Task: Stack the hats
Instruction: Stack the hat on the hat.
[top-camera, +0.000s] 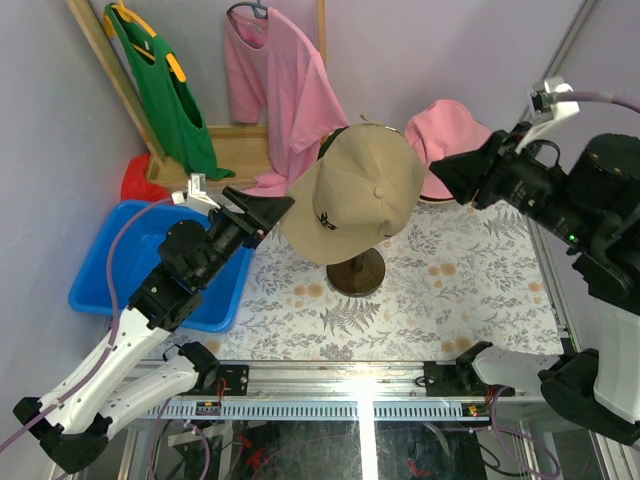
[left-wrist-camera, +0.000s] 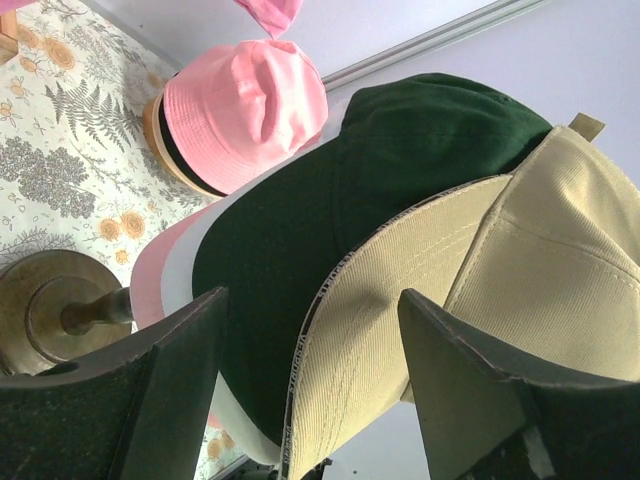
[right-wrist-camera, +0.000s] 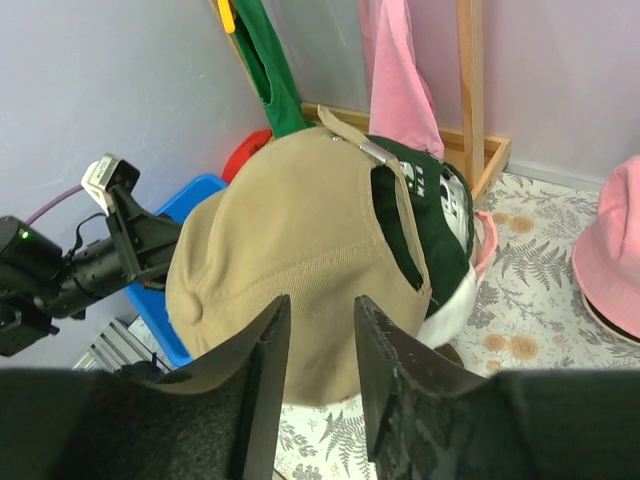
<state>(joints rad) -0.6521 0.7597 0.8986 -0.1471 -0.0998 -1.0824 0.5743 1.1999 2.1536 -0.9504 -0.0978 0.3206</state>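
The tan cap sits on top of a stack on a stand with a round brown base. In the left wrist view the dark green cap lies under the tan cap, with a pink cap brim below it. The pink bucket hat sits apart at the back right. My left gripper is open, its jaws either side of the tan brim's edge without closing on it. My right gripper is open and empty, to the right of the tan cap.
A blue bin stands left of the stand. A wooden rack at the back holds a green shirt and a pink shirt. A red item lies behind the bin. Walls close in on the left and the back.
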